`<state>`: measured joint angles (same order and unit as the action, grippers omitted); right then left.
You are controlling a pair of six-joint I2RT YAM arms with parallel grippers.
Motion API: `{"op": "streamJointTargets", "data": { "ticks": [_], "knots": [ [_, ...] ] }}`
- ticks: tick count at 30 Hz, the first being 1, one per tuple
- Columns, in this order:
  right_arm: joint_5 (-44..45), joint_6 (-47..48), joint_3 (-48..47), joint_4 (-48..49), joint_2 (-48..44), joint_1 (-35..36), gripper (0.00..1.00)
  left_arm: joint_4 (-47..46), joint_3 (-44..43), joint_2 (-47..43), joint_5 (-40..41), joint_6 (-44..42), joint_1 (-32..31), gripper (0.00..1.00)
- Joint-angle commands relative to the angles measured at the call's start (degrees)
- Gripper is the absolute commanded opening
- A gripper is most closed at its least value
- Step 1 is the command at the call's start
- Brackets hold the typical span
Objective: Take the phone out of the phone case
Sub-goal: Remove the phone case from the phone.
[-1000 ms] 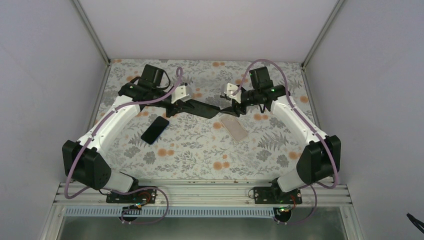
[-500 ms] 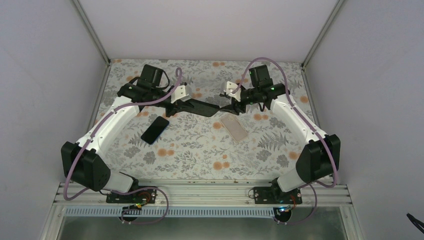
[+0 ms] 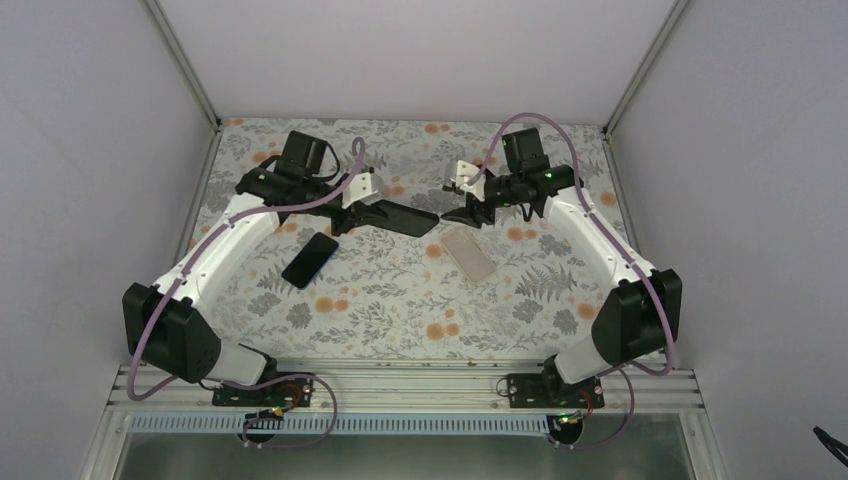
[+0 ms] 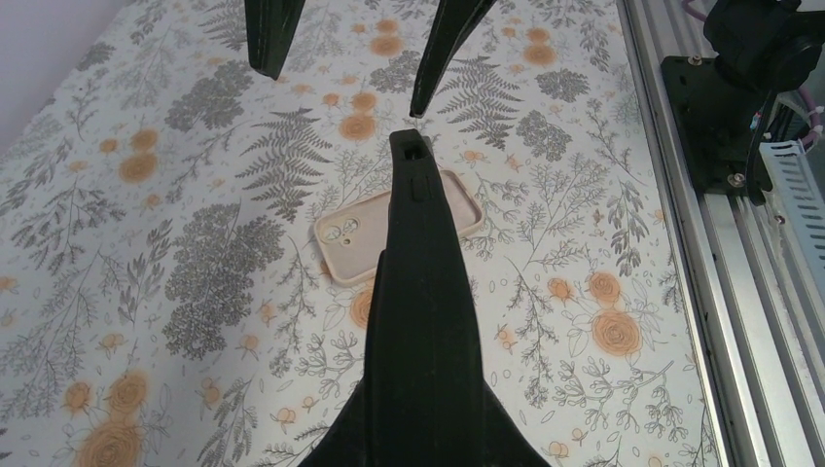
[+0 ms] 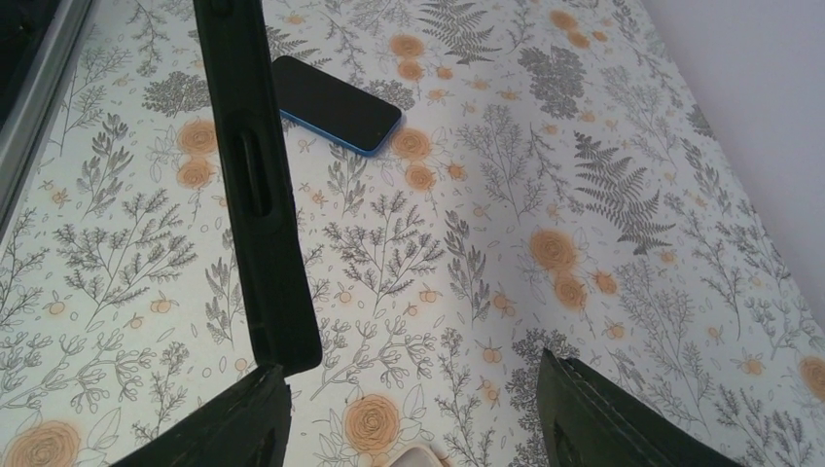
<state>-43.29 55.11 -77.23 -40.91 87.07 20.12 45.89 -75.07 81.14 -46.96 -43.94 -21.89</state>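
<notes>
My left gripper (image 3: 362, 213) is shut on a black phone (image 3: 405, 217) case and holds it in the air, its free end pointing right. In the left wrist view the black case shows edge-on between my fingers (image 4: 336, 455). My right gripper (image 3: 458, 213) is open and empty, just off the black case's free end. In the right wrist view its fingertips (image 5: 233, 423) stand wide apart below the phone (image 5: 258, 195). The clear-whitish phone case (image 3: 469, 253) lies empty on the flowered table, below and in front of both grippers; it also shows in the left wrist view (image 4: 355, 238).
A bare black phone (image 3: 309, 259), with a blue edge in the right wrist view (image 5: 336, 117), lies on the table left of centre. Grey walls enclose the table (image 3: 400, 310) on three sides. A metal rail (image 4: 739, 292) runs along the near edge.
My right gripper has barely moved and is still just off the black case's right end. The left gripper still holds the case in about the same place.
</notes>
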Motion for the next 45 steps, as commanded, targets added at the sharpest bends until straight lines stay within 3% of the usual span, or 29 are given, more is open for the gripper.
{"op": "streamJointTargets", "data": {
  "ticks": [1, 31, 40, 45],
  "knots": [
    [-2.2, 2.0, -0.6, -1.9, -0.2, -0.3, 0.65, -2.8, -0.1, -2.3, -2.6, 0.0, 0.0, 0.02],
    [-1.4, 0.0, -2.1, 0.5, 3.3, 0.4, 0.63, -3.1, -0.9, -2.0, -3.3, 0.7, -0.2, 0.02],
    [6.0, -6.7, -2.4, 9.3, 4.0, 1.7, 0.62, -2.5, -0.8, -2.5, -5.5, 1.2, -1.2, 0.02],
    [8.6, -10.7, -8.0, 11.3, 7.6, 1.8, 0.60, -1.6, -0.9, -2.6, -6.8, 1.0, -1.9, 0.02]
  ]
}}
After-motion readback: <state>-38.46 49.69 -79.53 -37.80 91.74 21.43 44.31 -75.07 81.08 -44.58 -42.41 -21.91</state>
